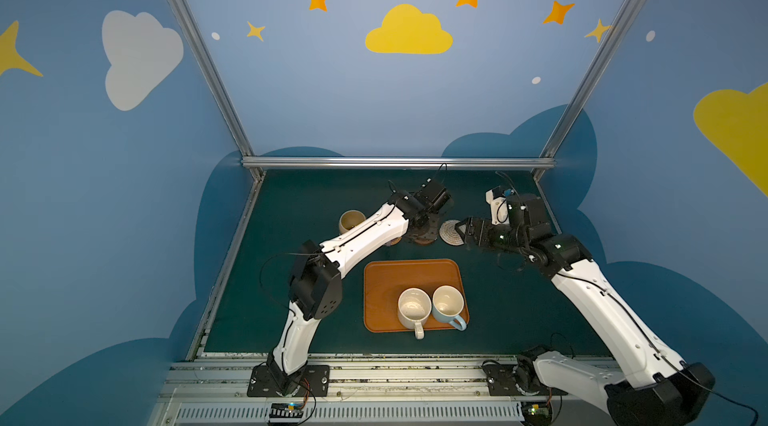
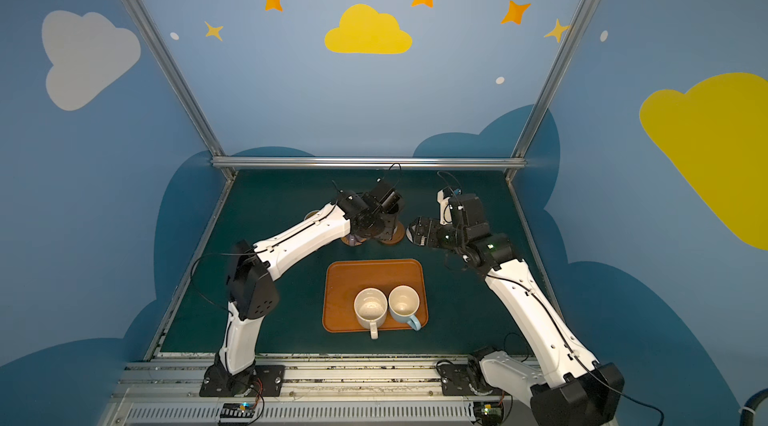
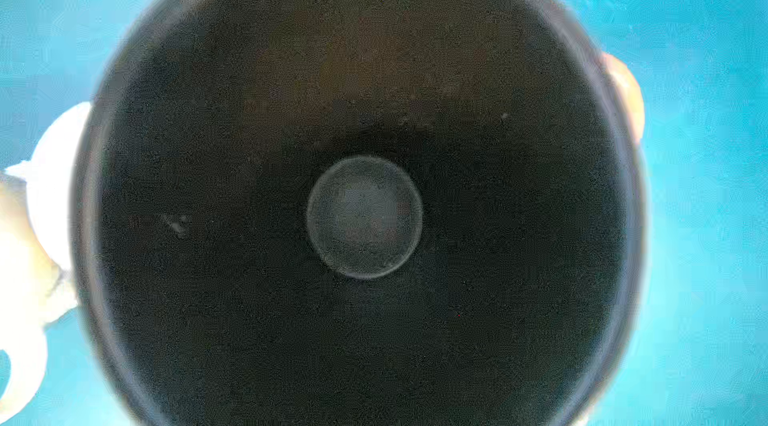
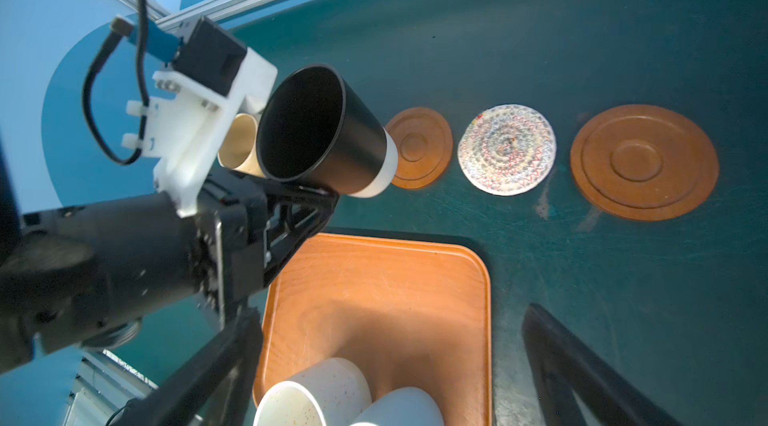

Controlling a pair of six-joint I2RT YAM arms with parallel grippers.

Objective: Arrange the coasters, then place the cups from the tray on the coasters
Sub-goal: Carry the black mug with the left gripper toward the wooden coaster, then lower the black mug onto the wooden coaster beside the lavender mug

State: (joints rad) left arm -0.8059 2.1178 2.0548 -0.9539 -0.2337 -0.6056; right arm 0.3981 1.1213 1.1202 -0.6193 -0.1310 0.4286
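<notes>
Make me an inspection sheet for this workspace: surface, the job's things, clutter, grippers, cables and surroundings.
Surface: green mat, pale scuffs near the coasters.
Job's things: tray holds cream-white mug and light blue mug; pale yellow mug stands back left; woven coaster and end wooden coaster bare; black mug at the near wooden coaster, contact unclear.
Clutter: nothing seen.
Grippers: left gripper shut on black mug; right gripper open, empty, near the woven coaster.
Cables: black cable loops by the left wrist camera.
Surroundings: blue walls with painted clouds; aluminium frame.

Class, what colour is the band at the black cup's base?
There is no band; the white by the black cup in the right wrist view is another cup behind it.
</notes>
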